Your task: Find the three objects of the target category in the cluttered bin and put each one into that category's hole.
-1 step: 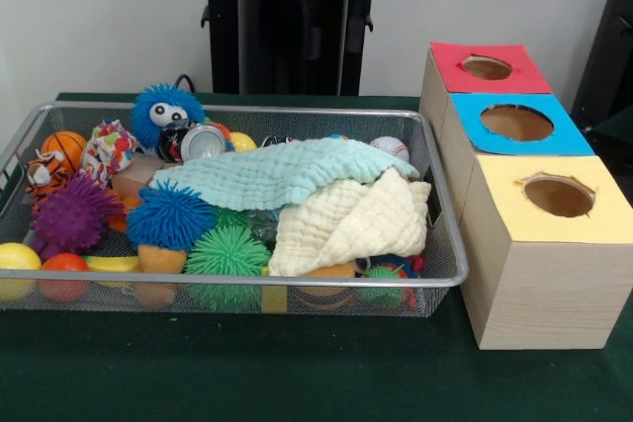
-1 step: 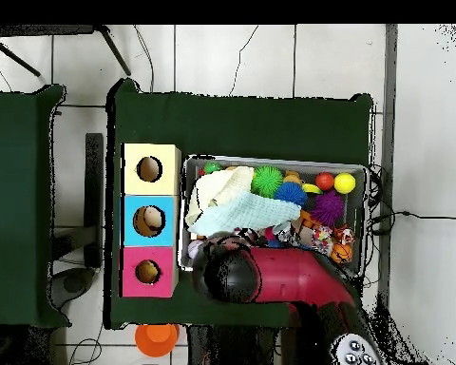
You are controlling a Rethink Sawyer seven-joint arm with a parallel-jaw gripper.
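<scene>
Spiky balls (image 1: pixel 226 252) and cloths (image 1: pixel 287 173) fill the mesh bin (image 1: pixel 447 279); jaws' state seemingly hidden, cannot tell.

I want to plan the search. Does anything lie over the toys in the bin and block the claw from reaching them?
Yes. A mint cloth and a cream cloth lie over the right half of the wire bin, hiding toys beneath. The spiky balls on the left lie uncovered.
</scene>
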